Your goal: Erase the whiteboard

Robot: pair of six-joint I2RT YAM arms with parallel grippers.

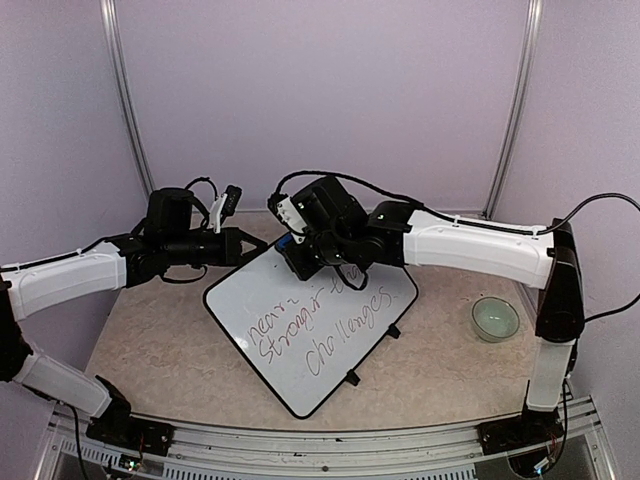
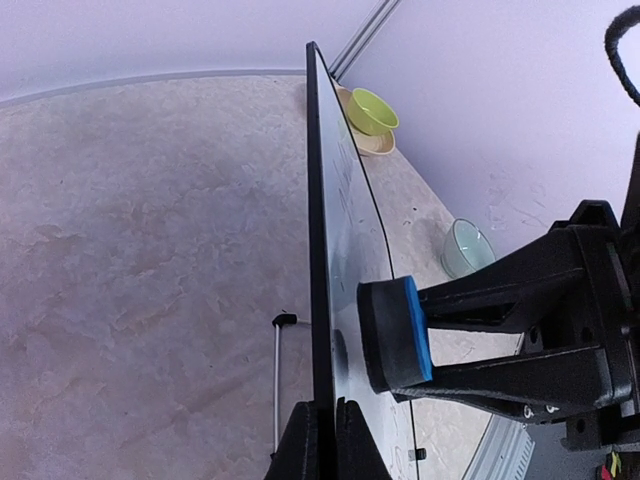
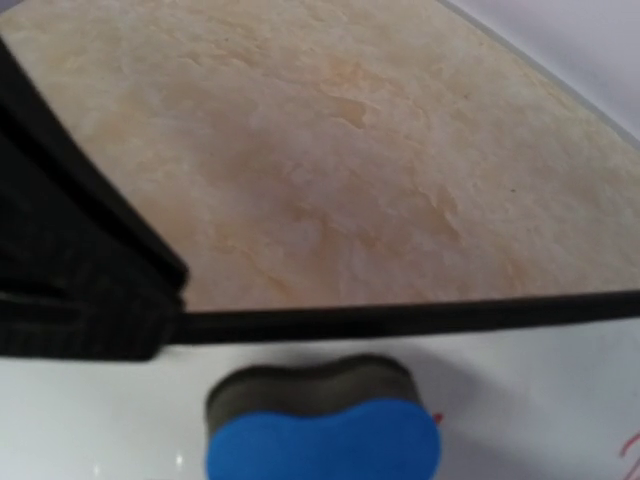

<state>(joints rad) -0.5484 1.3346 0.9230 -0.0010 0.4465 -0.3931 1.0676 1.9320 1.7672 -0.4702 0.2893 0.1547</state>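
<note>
The whiteboard (image 1: 310, 330) sits mid-worktop (image 1: 150, 350), red writing across its face. My left hand (image 2: 325, 435) is clamped tight on its black frame edge. My right hand (image 2: 440, 335) grips the blue eraser (image 2: 395, 335), dark felt at the board's face. Only the left wrist view shows the wire stand (image 2: 277, 380) behind the board, and a yellow-green bowl (image 2: 370, 108).

Whiteboard (image 1: 305, 335) w/ blk frame, tilted up, reddish handwriting across face.
</note>
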